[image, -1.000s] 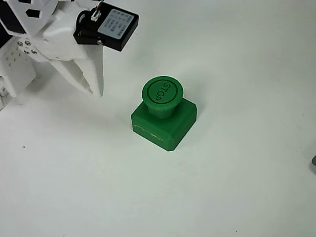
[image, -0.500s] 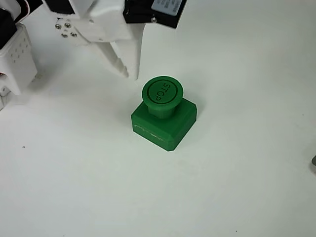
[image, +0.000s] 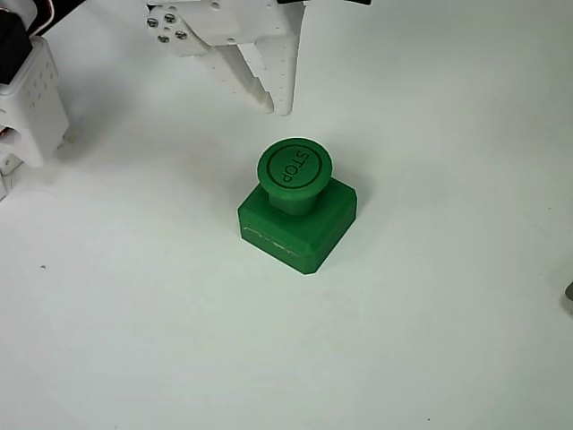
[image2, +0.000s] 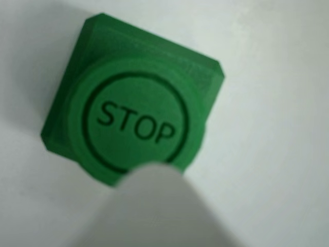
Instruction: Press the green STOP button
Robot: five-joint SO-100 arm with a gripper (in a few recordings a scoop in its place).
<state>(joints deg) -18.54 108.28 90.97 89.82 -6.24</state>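
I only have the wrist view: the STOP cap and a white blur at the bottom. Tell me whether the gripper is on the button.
Observer: No. In the fixed view the gripper hangs clear of the button, its tips up-picture from the cap with bare table between them.
Operator: Give me the cap's state.
Observer: It looks unpressed: the cap stands on its stem, raised off the square base.
Operator: Say which way the fingers point.
Observer: Downward, toward the table, with the tips close together.
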